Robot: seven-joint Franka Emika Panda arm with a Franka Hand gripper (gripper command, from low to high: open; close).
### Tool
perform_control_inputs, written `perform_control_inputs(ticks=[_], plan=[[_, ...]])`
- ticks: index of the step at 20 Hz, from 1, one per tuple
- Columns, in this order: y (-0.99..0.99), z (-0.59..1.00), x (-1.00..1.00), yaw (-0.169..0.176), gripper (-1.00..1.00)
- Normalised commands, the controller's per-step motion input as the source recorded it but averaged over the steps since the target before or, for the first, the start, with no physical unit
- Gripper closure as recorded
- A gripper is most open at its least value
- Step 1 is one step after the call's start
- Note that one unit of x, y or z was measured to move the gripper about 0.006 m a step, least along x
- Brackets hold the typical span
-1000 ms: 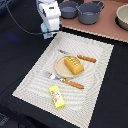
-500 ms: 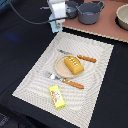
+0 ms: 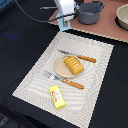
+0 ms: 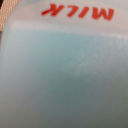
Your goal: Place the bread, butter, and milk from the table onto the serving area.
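My gripper [image 3: 66, 19] is at the far edge of the beige striped serving area [image 3: 37, 75], shut on the pale-blue milk carton [image 3: 67, 23], which hangs under it. In the wrist view the milk [image 4: 64, 75] fills the frame, with red "MILK" lettering, and my fingers are hidden. The orange-brown bread [image 3: 74, 65] lies on the round tan plate [image 3: 61, 67] in the middle of the serving area. The yellow butter box [image 3: 57, 96] lies flat on the serving area near its front edge.
An orange-handled knife [image 3: 80, 57] and fork [image 3: 66, 80] lie on either side of the plate. A pinkish-brown board [image 3: 107, 27] behind the mat bears a grey pot [image 3: 90, 12], close to my gripper, and another pot [image 3: 123, 16]. The black table [image 3: 20, 35] surrounds the mat.
My gripper has moved toward the exterior view's right along the mat's far edge, and the milk has moved with it. Bread, butter and cutlery have not moved.
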Motion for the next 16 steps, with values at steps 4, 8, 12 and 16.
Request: perform_control_inputs(ticks=[4, 8, 12, 16], plan=[[0.00, 0.04, 1.00, -0.001, 1.00], [0.00, -0.08, 0.95, -0.012, 1.00], [0.03, -0.13, 0.74, -0.018, 1.00], [0.01, -0.12, 0.44, -0.002, 1.00]])
